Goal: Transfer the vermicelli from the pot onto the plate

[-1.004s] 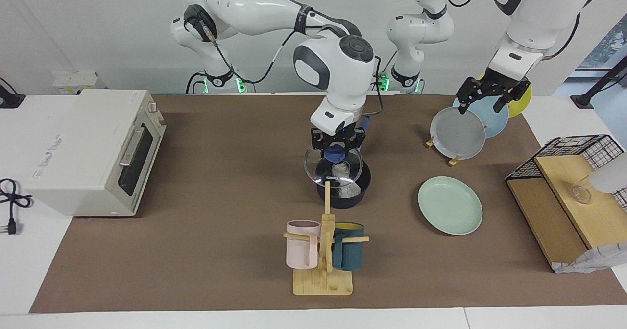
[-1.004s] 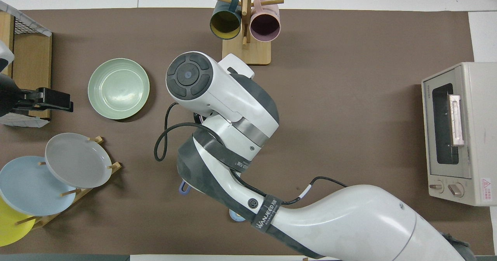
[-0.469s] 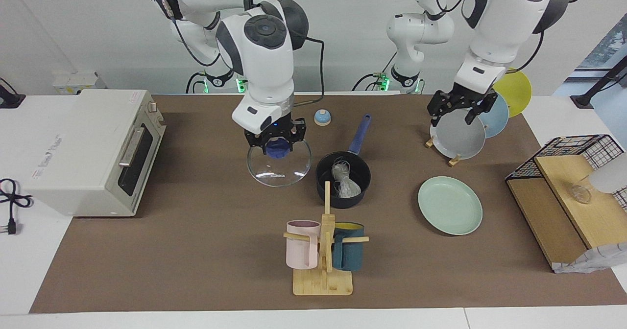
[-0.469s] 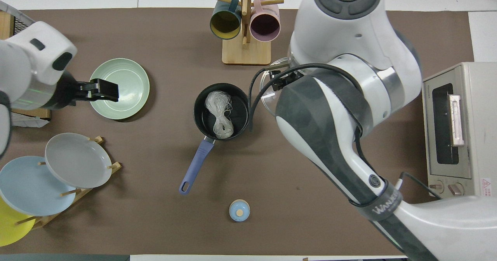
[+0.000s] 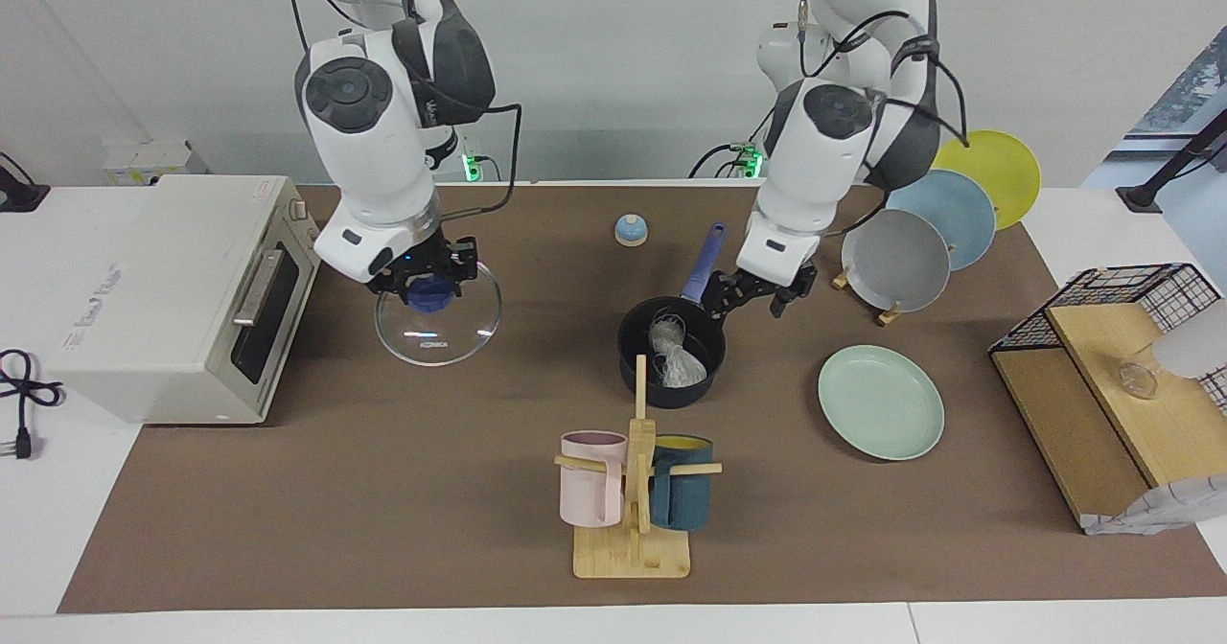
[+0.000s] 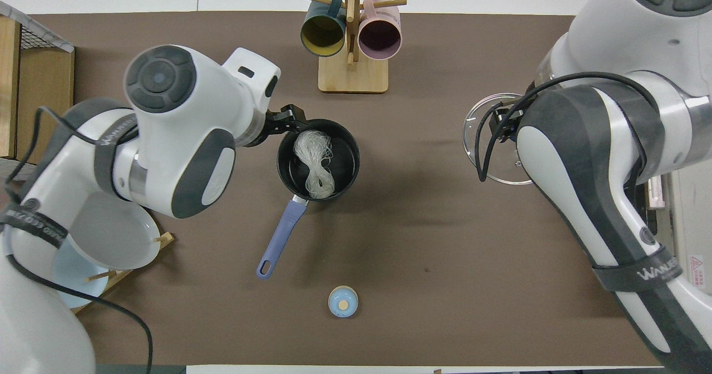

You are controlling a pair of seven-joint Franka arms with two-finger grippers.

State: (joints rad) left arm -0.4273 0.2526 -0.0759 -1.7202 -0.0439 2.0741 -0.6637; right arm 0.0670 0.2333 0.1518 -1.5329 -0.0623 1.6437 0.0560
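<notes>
R hand grips glass lid; L hand spread, seemingly above pot rim.

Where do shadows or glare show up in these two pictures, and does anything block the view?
Facing view: soft shadows lie under the glass lid and beside the plate; the lid's rim catches a faint glint. Overhead view: the left arm hides the plate completely, a broad soft shadow spreads beside the pot, and the right arm covers part of the lid.

Vermicelli in uncovered navy pot, mint plate beside, empty
</notes>
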